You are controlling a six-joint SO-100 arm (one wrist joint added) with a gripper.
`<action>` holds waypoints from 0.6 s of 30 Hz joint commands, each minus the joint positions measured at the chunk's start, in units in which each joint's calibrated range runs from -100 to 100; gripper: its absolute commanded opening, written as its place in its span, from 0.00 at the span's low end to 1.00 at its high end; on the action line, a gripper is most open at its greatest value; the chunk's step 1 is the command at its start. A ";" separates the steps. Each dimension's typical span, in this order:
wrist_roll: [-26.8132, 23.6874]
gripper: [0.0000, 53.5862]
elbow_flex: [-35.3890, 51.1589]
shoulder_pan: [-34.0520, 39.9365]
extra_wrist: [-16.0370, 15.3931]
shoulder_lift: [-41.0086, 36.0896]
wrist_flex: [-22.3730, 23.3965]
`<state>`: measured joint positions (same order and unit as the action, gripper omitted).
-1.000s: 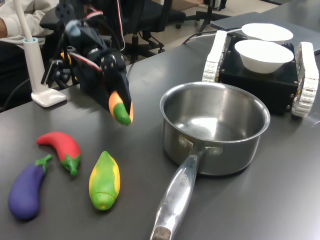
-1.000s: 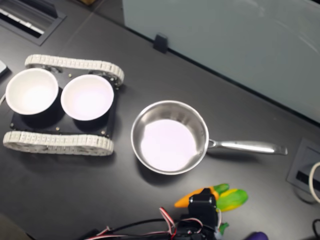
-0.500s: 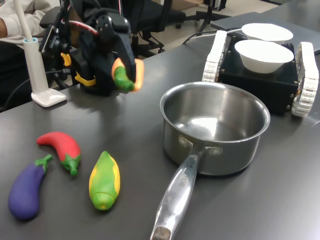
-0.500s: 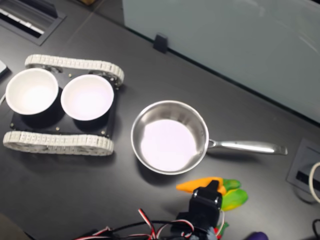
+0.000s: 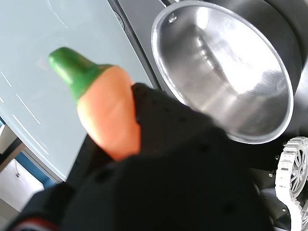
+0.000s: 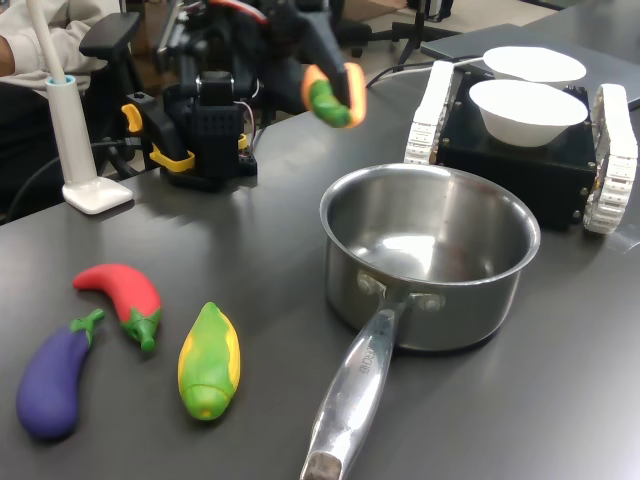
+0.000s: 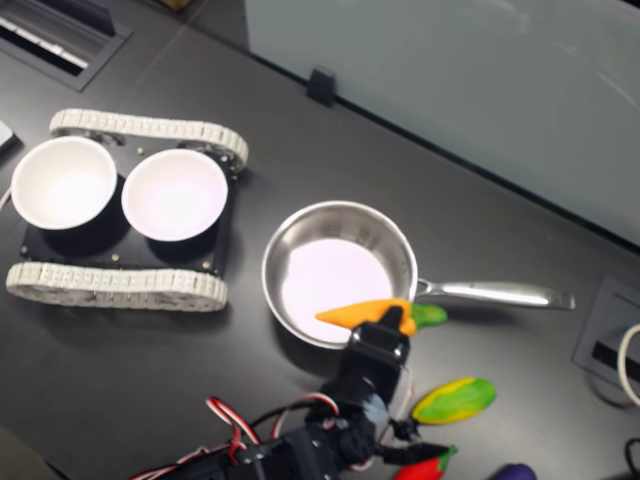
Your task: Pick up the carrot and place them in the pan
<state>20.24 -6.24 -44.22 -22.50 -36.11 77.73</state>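
Airborne, the gripper (image 6: 335, 85) is clenched on the carrot (image 6: 330, 97), held well above the table beside the pan (image 6: 430, 255) in the first exterior view. Second exterior view: carrot (image 7: 372, 313) lies horizontally over the pan's near rim (image 7: 300, 335), by the handle (image 7: 495, 294).

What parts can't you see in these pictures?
- The carrot: in the wrist view its pointed end is hidden behind the black hand.
- The hand: no view shows its fingertips clearly.
- The eggplant: cut off by the second exterior view's bottom edge.
- The pan: its handle is outside the wrist view.
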 commanded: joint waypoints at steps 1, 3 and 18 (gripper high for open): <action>-2.44 0.00 2.29 7.41 3.59 -5.69 -3.66; -3.66 0.00 1.84 10.39 5.52 -6.78 -3.57; -7.28 0.00 -6.34 26.11 14.77 -11.34 -5.62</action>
<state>13.55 -12.76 -20.46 -9.09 -44.70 76.12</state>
